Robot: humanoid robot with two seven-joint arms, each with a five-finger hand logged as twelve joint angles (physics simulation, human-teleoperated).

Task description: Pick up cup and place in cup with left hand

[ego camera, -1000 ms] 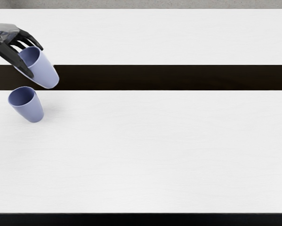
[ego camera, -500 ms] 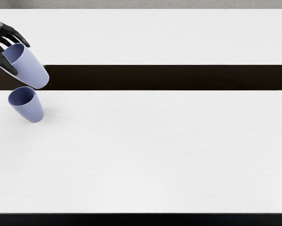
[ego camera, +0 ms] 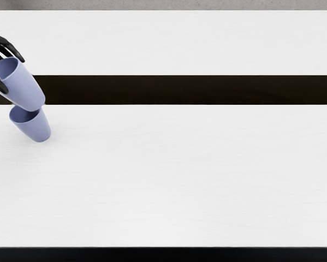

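At the picture's left edge my left hand (ego camera: 8, 72) is shut on a light blue cup (ego camera: 25, 88), its dark fingers around the rim. A second light blue cup (ego camera: 36, 128) stands on the table just below it in the picture. The held cup's base overlaps the far part of the standing cup's opening in this view; whether the two touch, I cannot tell. Part of the hand is cut off by the picture's edge.
The white table (ego camera: 179, 174) is crossed by a dark brown band (ego camera: 196, 90) behind the standing cup. A black strip (ego camera: 163, 254) runs along the near edge, and a grey surface lies beyond the far edge.
My left hand has carried its cup to the left and slightly down in the picture, so that its base now covers part of the standing cup's opening. The standing cup has not moved.
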